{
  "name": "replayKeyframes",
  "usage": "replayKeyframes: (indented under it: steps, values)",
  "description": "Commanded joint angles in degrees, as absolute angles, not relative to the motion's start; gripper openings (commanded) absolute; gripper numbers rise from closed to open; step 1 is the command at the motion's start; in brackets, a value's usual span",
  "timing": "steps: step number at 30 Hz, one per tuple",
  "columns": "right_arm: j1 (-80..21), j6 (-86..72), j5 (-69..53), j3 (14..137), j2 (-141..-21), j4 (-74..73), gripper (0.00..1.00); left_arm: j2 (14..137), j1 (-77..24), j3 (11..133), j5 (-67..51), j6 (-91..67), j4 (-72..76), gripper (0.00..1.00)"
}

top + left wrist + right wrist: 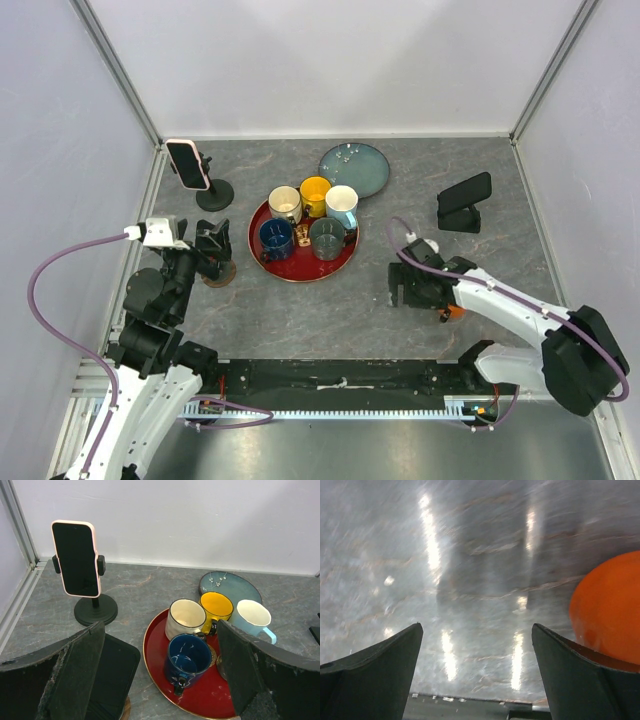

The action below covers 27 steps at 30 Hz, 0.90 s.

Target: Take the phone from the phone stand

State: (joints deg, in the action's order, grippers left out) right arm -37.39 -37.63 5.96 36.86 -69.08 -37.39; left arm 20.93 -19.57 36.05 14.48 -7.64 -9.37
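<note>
Sitting upright in the clamp of the black phone stand [95,611] at the table's far-left corner, the pink-cased phone [76,557] faces the left gripper [160,627], whose fingers are spread wide. Just right of the stand, a red tray [202,701] holds five mugs [305,215]. The right gripper [476,630], fingers also spread, hangs low beside an orange object [610,610].

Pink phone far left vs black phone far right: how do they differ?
Pink phone has a pink case; black phone is all dark. Pink phone is clamped upright on a round-based pole stand; black phone leans back on a low stand. Both stands are black.
</note>
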Motion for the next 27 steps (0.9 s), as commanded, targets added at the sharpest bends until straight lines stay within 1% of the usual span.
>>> replayKeyframes:
  steps: [1, 5, 14, 17, 22, 25, 27]
  values:
    - [-30.16, -39.73, 16.26, 36.83, -66.62, -37.45, 0.98, 20.13, -19.16, 37.44, 14.41, -9.4, -8.61, 0.99]
    - [-19.2, -39.46, 15.47, 34.9, -64.6, -34.37, 0.98, 19.95, -19.07, 37.44, 14.33, -9.4, -8.61, 0.99]
    - [-4.41, -37.19, 17.4, 34.1, -61.44, -30.5, 0.98, 19.42, -19.16, 37.35, 14.15, -9.49, -8.61, 0.99]
    - [-4.39, -34.99, 15.92, 36.2, -60.39, -30.41, 0.98, 19.16, -19.07, 37.18, 14.15, -9.49, -8.53, 0.99]
    - [-4.39, -33.14, 13.45, 39.02, -53.01, -26.65, 0.98, 18.99, -19.16, 37.27, 13.98, -9.58, -8.44, 0.99]
    - [-4.31, -34.19, 14.76, 40.78, -53.52, -23.48, 0.98, 18.9, -19.16, 37.26, 13.62, -9.75, -8.35, 0.99]
    - [-2.91, -35.15, 14.07, 42.1, -56.58, -21.98, 0.98, 18.9, -19.16, 37.18, 13.45, -9.93, -8.35, 0.99]
